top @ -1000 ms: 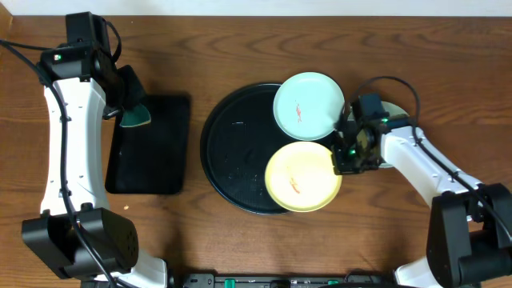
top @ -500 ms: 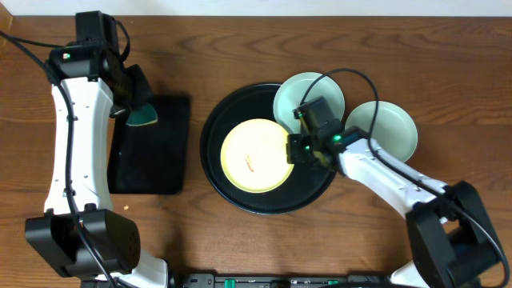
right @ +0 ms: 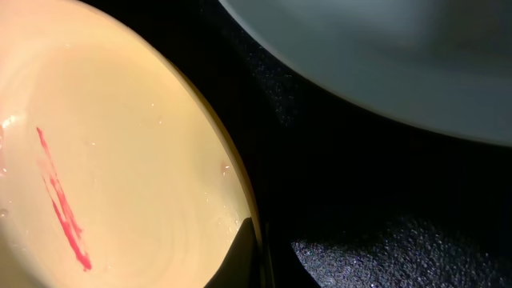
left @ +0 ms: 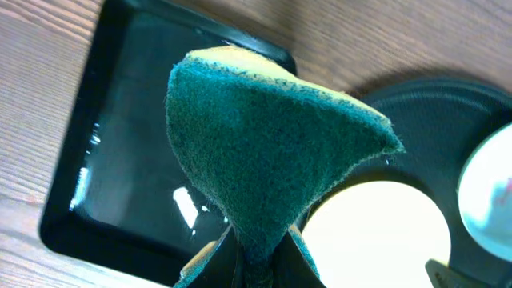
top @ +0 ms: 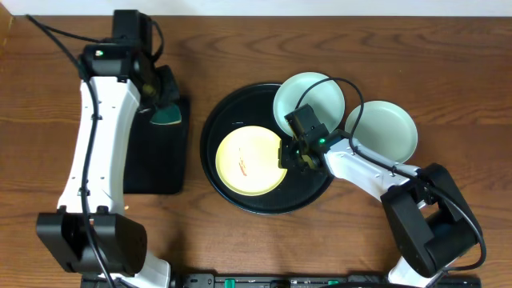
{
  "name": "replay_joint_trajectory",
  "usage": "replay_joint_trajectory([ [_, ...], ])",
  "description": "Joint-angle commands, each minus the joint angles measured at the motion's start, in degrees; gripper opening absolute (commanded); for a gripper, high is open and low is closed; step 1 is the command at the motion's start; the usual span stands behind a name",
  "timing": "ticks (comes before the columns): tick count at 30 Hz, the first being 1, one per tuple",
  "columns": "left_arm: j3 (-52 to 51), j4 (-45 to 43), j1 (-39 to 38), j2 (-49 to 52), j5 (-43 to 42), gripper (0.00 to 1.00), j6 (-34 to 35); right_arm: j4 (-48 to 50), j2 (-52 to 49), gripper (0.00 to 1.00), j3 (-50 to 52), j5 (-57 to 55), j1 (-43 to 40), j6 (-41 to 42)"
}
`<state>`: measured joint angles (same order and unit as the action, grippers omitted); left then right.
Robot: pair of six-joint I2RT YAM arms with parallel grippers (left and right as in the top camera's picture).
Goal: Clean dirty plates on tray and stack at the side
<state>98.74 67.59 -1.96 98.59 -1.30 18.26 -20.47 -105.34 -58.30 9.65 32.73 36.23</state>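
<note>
Scrubbing isn't begun: R gripper (top: 286, 156) is pinching smeared yellow plate (top: 244, 160) at 3 o'clock rim, L gripper (left: 250, 256) is clamping sponge (left: 264, 144); 1 blue-green plate (top: 382, 132) is lying off tray (top: 214, 120).

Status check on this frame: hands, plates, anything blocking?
Left hand shut on green scouring sponge, above rectangular black tray. Right hand pinching rim of pale yellow round plastic plate, red smear uncleaned, inside large round black tray. Nothing blocking.

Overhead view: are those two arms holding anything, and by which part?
Left gripper: its jaws pinch the green sponge by one bunched end. Right gripper: its jaws seem to grip the yellow plate by the rim nearest it.
</note>
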Motion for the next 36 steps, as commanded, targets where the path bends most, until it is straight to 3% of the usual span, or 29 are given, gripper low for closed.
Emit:
replay_joint_trajectory([
  [1,-3.06,0.5,-3.28,-0.11,0.26,0.07,3.56,0.15,-1.2,0.01,0.13,-0.59,-0.72,1.46],
  [7,-12.61,-2.58,-11.26,-0.11,0.02,0.07,10.12,0.17,-1.2,0.01,0.13,-0.57,-0.72,1.46],
  [13,-21.99,-12.26,-19.56,-0.09,-4.68,0.08,19.5,0.17,-1.2,0.01,0.13,-0.31,-0.72,1.44],
  [20,-28.81,-18.6,-23.54,-0.09,-3.34,0.08,25.75,0.17,-1.2,0.01,0.13,-0.17,-0.72,1.4],
  [29,-38.53,-29.64,-23.91,-0.09,-4.87,0.07,26.67,0.37,-1.2,0.01,0.13,-0.15,-0.72,1.4],
  [36,-39.8,-37.24,-23.89,0.0,-4.37,0.08,26.62,0.39,-1.2,0.01,0.13,-0.13,-0.72,1.42],
])
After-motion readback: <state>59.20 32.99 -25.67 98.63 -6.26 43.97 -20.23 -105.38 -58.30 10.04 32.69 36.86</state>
